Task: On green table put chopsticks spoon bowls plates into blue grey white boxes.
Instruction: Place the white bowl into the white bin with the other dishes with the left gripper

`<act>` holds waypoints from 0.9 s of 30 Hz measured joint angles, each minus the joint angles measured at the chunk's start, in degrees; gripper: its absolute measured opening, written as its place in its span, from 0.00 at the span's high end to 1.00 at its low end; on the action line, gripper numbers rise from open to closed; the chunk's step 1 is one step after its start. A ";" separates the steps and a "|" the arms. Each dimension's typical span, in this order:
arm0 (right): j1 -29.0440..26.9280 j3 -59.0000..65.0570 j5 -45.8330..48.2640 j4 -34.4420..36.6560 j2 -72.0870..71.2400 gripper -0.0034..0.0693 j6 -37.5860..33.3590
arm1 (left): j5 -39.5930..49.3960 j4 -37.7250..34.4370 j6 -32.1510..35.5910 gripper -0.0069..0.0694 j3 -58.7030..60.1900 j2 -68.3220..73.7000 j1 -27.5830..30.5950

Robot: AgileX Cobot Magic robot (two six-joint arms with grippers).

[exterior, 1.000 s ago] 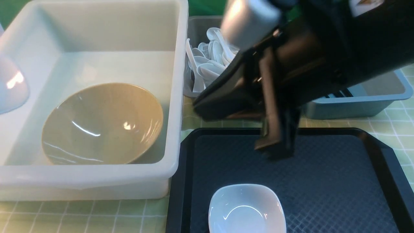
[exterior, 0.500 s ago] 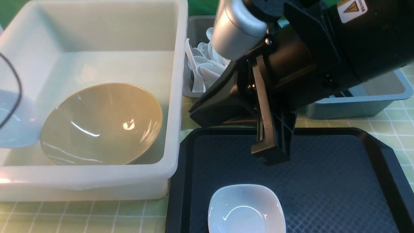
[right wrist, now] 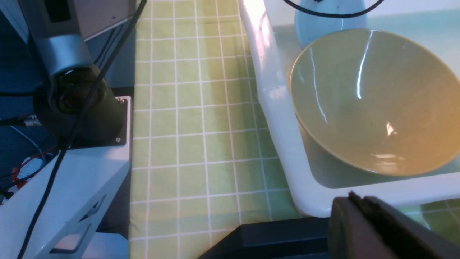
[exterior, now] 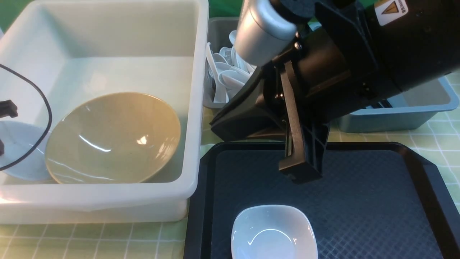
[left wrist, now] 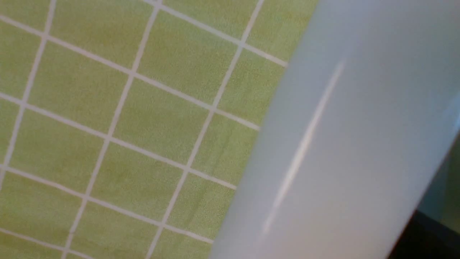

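A small white dish (exterior: 274,233) sat nearest on black tray (exterior: 377,216), empty right gripper (exterior: 300,174) hung above the tray, jaws pressed together, khaki bowl (exterior: 113,138) lay in white tub (exterior: 107,201) on green worktop (exterior: 72,241), left gripper (exterior: 5,108) lowered second white dish in beside it, spoons (exterior: 230,72) lay in grey box (exterior: 219,32) beyond.

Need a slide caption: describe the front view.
Shut right pincer hovers over the black tray with one white dish; khaki bowl rests in the white tub.
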 joint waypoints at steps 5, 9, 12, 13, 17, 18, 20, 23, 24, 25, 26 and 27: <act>0.00 0.00 -0.56 0.00 0.00 0.90 0.00 | 0.26 0.39 -0.59 0.88 -0.13 0.32 0.00; 0.00 0.00 -0.65 0.00 0.00 0.90 0.00 | 0.56 0.44 -1.10 0.80 -0.18 0.32 -0.26; 0.00 0.00 -0.83 0.00 0.00 0.90 0.00 | 1.94 0.25 -2.25 0.67 -0.70 0.32 -0.44; 0.00 0.00 -0.83 0.00 0.00 0.90 0.00 | 2.55 0.17 -2.59 0.62 -0.90 0.40 -0.43; 0.00 0.00 -1.01 0.00 0.00 0.90 -0.05 | 5.60 -0.11 -4.35 0.43 -2.85 1.14 -0.85; 0.00 0.00 -1.06 0.00 0.00 0.90 -0.05 | 5.76 -0.11 -4.36 0.42 -2.99 1.21 -0.85; 0.00 0.00 -1.05 0.00 0.00 0.89 -0.05 | 8.82 1.36 -5.70 0.32 -5.59 1.96 -0.85; 0.00 0.00 -1.05 -0.31 0.00 0.89 -0.05 | 9.79 3.52 -6.57 0.26 -8.86 1.90 -0.79; 0.00 0.00 -1.05 -0.79 0.00 0.89 -0.05 | 9.87 3.80 -6.83 0.25 -10.22 1.45 -0.68; 0.00 0.00 -1.05 -1.85 0.00 0.89 0.07 | 9.87 4.13 -6.81 0.24 -12.15 0.14 -0.60; 0.00 0.00 -1.05 -2.34 0.00 0.89 0.23 | 9.87 4.08 -6.81 0.24 -12.61 -0.52 -0.60; 0.00 0.00 -1.05 -3.14 0.00 0.89 0.43 | 9.92 3.84 -6.67 0.24 -13.70 -1.77 -0.55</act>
